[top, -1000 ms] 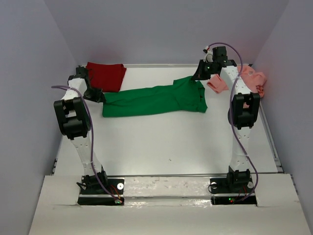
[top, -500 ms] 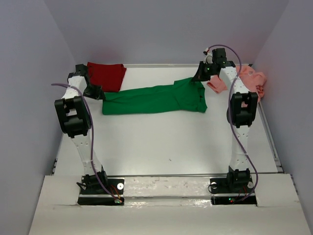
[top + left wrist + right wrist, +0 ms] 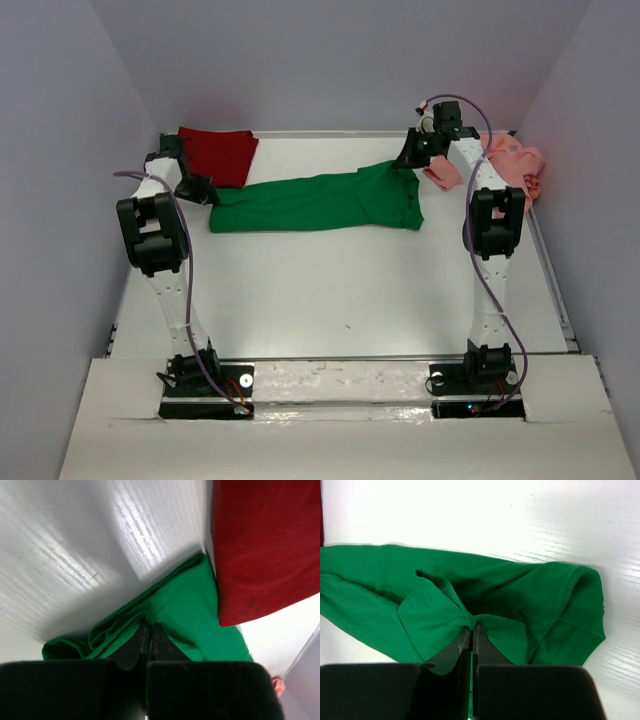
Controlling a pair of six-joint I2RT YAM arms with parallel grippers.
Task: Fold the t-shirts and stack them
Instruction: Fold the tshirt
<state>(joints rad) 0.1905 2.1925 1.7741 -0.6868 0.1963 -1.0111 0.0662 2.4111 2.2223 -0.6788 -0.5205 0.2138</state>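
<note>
On the bench the green t-shirt lies as a long band; left tool and right tool each closed on a pinch at its ends. Soft, light, limp: hold hems, expect sag. Behind: dark red t-shirt left, salmon pink t-shirt right.

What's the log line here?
left jaws: shut on green t-shirt | right jaws: same | red t-shirt: far left | pink t-shirt: far right

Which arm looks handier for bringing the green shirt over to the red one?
Left, probably. The left gripper is shut on the green shirt at the end beside the red shirt; the right gripper pinches the far end.
</note>
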